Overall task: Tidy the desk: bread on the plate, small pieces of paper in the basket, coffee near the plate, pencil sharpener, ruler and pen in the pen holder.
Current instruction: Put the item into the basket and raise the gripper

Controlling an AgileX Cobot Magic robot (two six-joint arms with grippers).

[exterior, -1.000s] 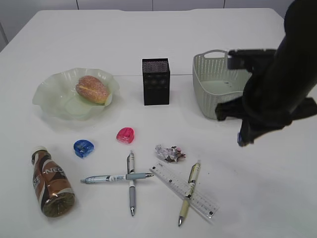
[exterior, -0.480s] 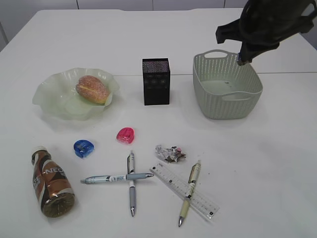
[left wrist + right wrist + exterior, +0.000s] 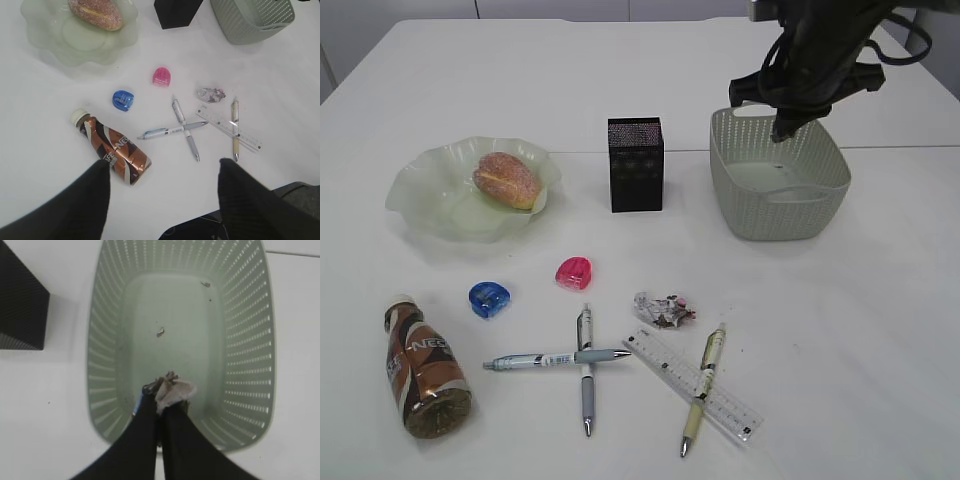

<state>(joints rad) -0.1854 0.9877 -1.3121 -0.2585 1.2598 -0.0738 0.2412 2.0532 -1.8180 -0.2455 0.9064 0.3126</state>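
Note:
My right gripper (image 3: 162, 392) hangs over the sage green basket (image 3: 760, 215), shut on a small crumpled piece of paper (image 3: 175, 389). Another crumpled paper (image 3: 661, 308) lies on the desk (image 3: 860, 330). The bread (image 3: 506, 179) rests on the pale green plate (image 3: 420, 195). The coffee bottle (image 3: 425, 368) lies on its side at the front left. Blue (image 3: 488, 298) and pink (image 3: 573, 272) pencil sharpeners, the clear ruler (image 3: 695, 383) and three pens (image 3: 585, 368) lie loose in front of the black pen holder (image 3: 635, 165). My left gripper (image 3: 162, 170) stands open high above the desk, holding nothing.
A beige pen (image 3: 702, 385) lies across the ruler, and two grey pens cross each other. The basket floor (image 3: 165, 330) holds only tiny scraps. The desk's front edge lies close below the bottle and the pens.
My right arm has swung from the basket's right side up, back and left. It now hangs over the basket with the paper.

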